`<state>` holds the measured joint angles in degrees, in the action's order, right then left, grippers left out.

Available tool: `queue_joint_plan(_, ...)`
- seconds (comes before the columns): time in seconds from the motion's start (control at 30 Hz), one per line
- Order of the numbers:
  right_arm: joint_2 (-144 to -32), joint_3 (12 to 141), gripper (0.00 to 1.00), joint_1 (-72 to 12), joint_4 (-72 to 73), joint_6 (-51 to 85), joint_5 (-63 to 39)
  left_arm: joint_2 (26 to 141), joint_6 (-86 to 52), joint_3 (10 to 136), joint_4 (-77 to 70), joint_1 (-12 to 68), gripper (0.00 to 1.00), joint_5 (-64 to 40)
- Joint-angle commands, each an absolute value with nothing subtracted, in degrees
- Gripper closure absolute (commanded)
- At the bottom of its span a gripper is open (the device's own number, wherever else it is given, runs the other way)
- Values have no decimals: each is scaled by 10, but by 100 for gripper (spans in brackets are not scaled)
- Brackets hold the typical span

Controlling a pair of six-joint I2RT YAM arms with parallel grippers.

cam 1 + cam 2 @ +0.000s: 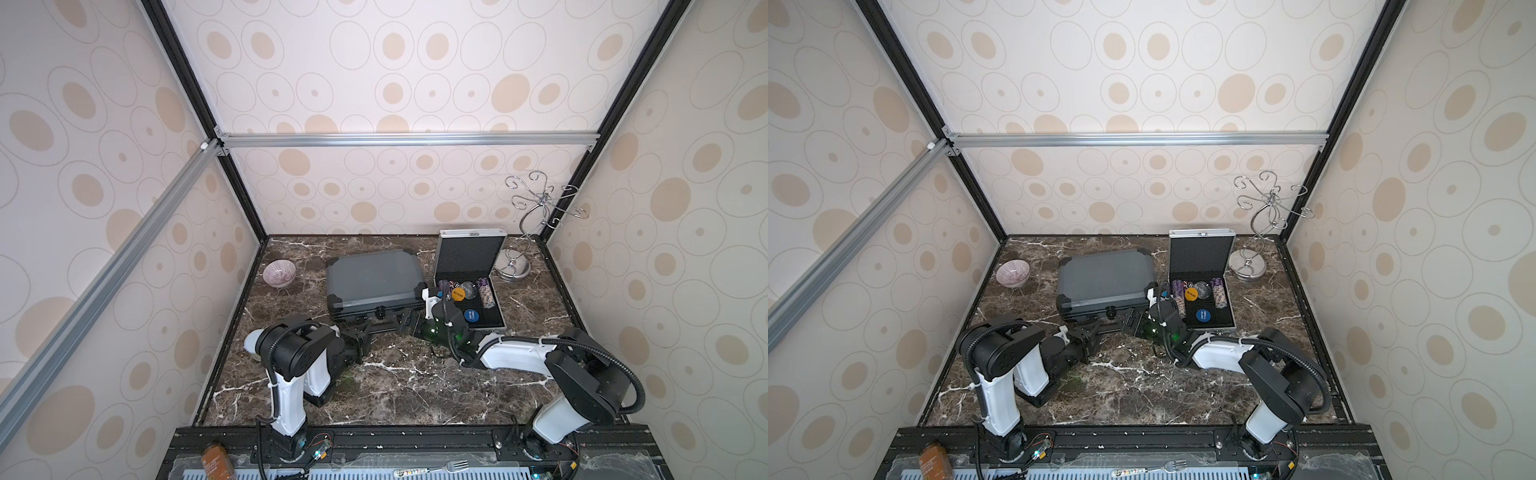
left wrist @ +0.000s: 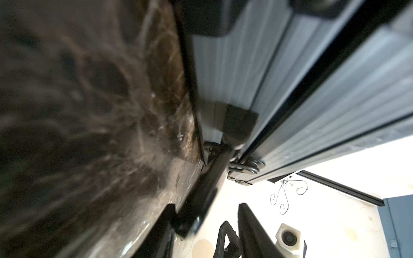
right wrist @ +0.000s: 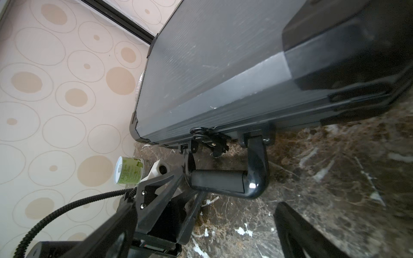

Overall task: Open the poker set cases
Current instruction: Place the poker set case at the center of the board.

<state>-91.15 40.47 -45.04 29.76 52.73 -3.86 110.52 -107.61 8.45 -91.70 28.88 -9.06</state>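
The dark grey case [image 1: 372, 282] [image 1: 1104, 282] lies shut in the middle of the table, its black handle [image 3: 223, 181] facing the arms. In the right wrist view, a latch [image 3: 205, 138] beside the handle hangs flipped down. My left gripper [image 1: 368, 330] [image 2: 205, 205] is at the handle's left end, jaws apart, with the handle's end against one finger [image 2: 165, 223]. My right gripper [image 1: 409, 322] [image 3: 201, 234] stands wide open near the handle's right end, holding nothing. The small silver case [image 1: 469, 266] [image 1: 1200, 257] stands open at the right, with poker chips inside.
A pink bowl [image 1: 279, 273] sits at the back left. A chrome hook stand [image 1: 515, 266] is in the back right corner. A green-labelled tub [image 3: 129, 170] stands by the left wall behind my left arm. A jar [image 1: 216, 457] and a fork [image 1: 453, 465] lie on the front rail.
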Motion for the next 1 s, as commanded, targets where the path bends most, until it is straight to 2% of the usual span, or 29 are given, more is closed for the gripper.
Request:
queue_joint_plan(0.0,-897,415,1,-452,260,499,-17,1108,-1073,77,-1055,290,47,-91)
queue_joint_plan(0.27,-906,436,1,-462,240,473,-17,1079,-1040,66,-1023,292,41,-87)
queue_joint_plan(0.63,-921,470,1,-479,231,417,-18,977,-967,64,-882,293,32,-77)
queue_joint_plan(0.83,-931,493,1,-480,205,373,-20,854,-874,97,-667,294,23,-56)
queue_joint_plan(0.97,-944,496,1,-481,217,366,-33,764,-797,135,-495,294,11,-13)
